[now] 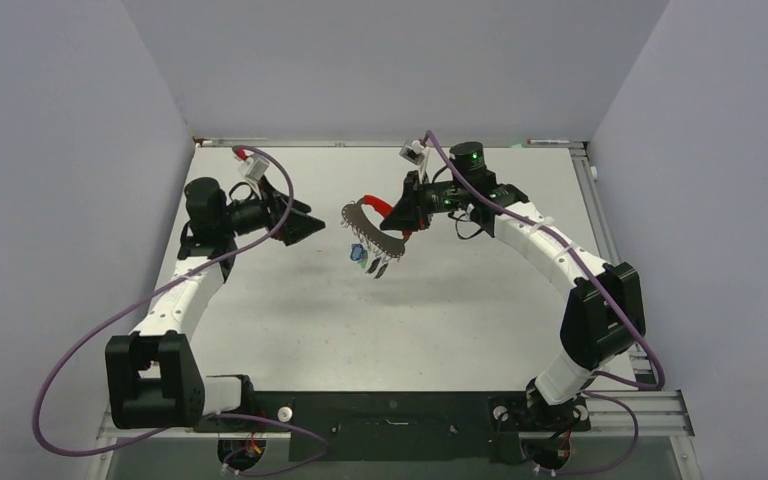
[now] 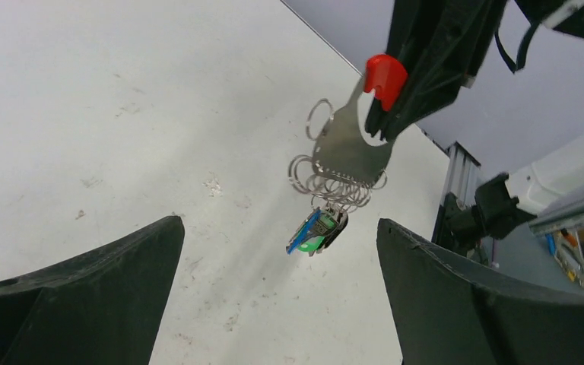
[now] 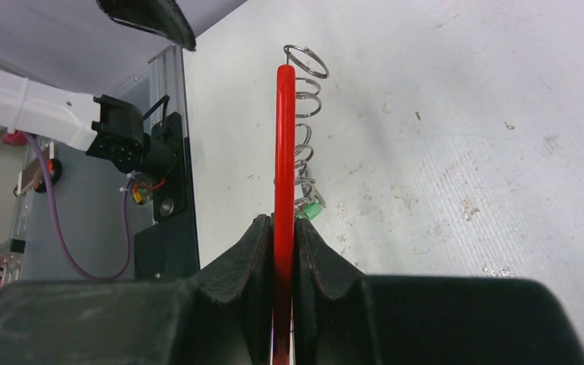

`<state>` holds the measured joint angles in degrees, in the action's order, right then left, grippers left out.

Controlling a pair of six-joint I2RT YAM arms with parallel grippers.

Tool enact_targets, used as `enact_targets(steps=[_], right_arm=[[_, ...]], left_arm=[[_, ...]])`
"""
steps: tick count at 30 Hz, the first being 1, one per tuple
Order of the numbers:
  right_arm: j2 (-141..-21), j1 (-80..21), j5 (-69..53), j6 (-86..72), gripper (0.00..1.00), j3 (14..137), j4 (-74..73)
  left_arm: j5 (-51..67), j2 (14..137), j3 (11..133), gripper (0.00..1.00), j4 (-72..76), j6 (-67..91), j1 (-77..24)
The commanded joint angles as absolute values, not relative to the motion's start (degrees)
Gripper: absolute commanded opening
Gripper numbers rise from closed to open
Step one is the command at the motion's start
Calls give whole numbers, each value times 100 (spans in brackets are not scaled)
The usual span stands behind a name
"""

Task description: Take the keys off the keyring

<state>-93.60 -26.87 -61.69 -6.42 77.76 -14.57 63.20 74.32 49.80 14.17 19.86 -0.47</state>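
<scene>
Keyring (image 2: 350, 152) aloft in our right hand (image 3: 283, 243)
We clamp its red end tight, above the desk (image 2: 84, 114); the keys (image 2: 315, 232), blue and green among them, dangle below on small rings (image 2: 334, 186). Our left hand (image 1: 312, 220) gapes wide, nearby, touching nothing.

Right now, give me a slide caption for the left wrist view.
Open left gripper faces the keyring clamped in the right gripper, keys dangling beneath.
</scene>
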Motion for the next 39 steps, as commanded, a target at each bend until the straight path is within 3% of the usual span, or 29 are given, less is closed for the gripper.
enact_targets(steps=[1, 6, 10, 12, 16, 18, 27, 33, 39], right_arm=[[-9277, -2641, -6161, -1448, 5, 8064, -701], [-9293, -2628, -6102, -1820, 5, 8141, -532], [-9325, -2615, -6097, -2016, 5, 8227, -436], [-9334, -2611, -6117, -2136, 5, 8250, -363], [-9348, -2619, -6148, -2252, 5, 8349, -344], [-9359, -2620, -6196, -2334, 5, 8394, -320], [-9366, -2646, -6339, -2455, 5, 8387, -207], [-9343, -2731, -6398, -2478, 5, 8341, -133], [-9263, -2747, -6422, -2476, 5, 8300, -132]], left_arm=[[5804, 7265, 4805, 96, 2777, 3138, 488], [6075, 7947, 4840, 96, 5100, 5356, 1447], [6535, 8517, 5254, 96, 5886, 6027, 1597], [6315, 8272, 5095, 96, 5422, 5343, 1528], [5864, 7652, 5278, 96, 2535, 2549, 892], [5663, 7348, 5194, 96, 1793, 1427, 452], [6217, 7113, 3971, 100, 3766, 900, -524], [6268, 7360, 3525, 76, 4787, 664, -963], [6181, 7682, 3412, 69, 5688, 936, -1117]])
